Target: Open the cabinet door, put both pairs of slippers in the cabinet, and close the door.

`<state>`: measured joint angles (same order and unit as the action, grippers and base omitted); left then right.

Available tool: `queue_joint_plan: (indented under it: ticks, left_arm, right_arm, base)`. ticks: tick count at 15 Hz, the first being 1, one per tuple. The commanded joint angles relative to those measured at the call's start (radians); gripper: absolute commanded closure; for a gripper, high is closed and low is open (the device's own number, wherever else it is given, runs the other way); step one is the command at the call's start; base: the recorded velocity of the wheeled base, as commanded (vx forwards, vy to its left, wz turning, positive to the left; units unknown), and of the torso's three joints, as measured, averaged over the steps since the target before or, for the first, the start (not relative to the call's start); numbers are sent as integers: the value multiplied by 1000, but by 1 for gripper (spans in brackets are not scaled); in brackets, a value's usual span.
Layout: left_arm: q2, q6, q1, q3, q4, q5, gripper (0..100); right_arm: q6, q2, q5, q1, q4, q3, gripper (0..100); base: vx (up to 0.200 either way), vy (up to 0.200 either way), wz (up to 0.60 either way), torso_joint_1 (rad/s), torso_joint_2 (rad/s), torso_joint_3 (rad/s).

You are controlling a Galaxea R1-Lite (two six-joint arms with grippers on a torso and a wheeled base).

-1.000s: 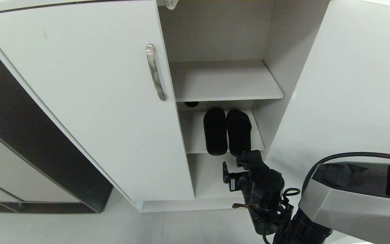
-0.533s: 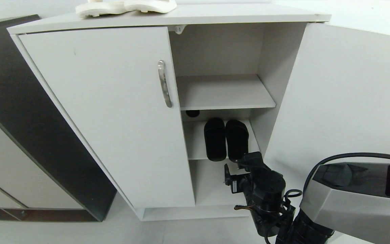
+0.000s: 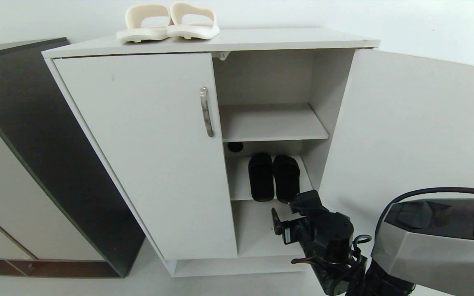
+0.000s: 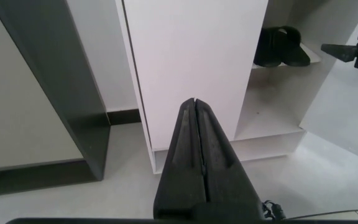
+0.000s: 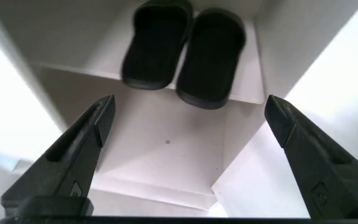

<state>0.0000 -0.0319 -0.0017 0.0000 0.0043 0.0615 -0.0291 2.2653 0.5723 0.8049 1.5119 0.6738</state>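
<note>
**At the cabinet: one pair stowed, one pair on top**

On the far left, one dark panel [image 3: 35, 144] stands beside the cabinet [image 3: 286, 39].

1. Left gripper [image 4: 195, 104]: its fingers are pressed together with nothing between them. It hangs low in front of the closed left door [image 3: 146, 164].
2. Left door: one, closed, with one vertical metal handle [image 3: 206, 112] at its right edge.
3. Cream slippers [image 3: 167, 22]: one pair (two pieces), lying side by side on the cabinet's top board, above the left door.
4. Open compartment: two shelves and a bottom board.
   - The upper shelf [image 3: 272, 123] is bare.
   - The middle shelf [image 3: 237, 181] carries the black slippers [image 3: 274, 177]: one pair (two pieces), side by side and touching, heels at the front edge.
   - One small dark round hole is in the back panel above this shelf, to the left of the pair.
5. Right gripper [image 3: 287, 209]: its fingers are spread wide apart and hold nothing. It hangs just in front of and below the black slippers, at the front edge of the middle shelf and apart from the pair.
6. Right door [image 3: 405, 131]: one, swung fully open to the right.
</note>
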Motion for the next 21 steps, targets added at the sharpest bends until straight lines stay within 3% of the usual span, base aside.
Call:
queue_joint_plan:
  ticks: [1, 10, 21]
  left_arm:
    - [2, 1, 0, 0, 0, 0, 100]
    - [2, 0, 0, 0, 0, 0, 100]
    - [2, 0, 0, 0, 0, 0, 100]
  right_arm:
    - [0, -32, -42, 2, 1, -54, 0]
    - [-17, -23, -83, 0, 13, -109, 0]
    - [-78, 11, -141, -16, 59, -178, 0]
  base:
    - [0, 0, 0, 0, 0, 0]
    - [0, 0, 0, 0, 0, 0]
    - [0, 200, 0, 4, 4, 2]
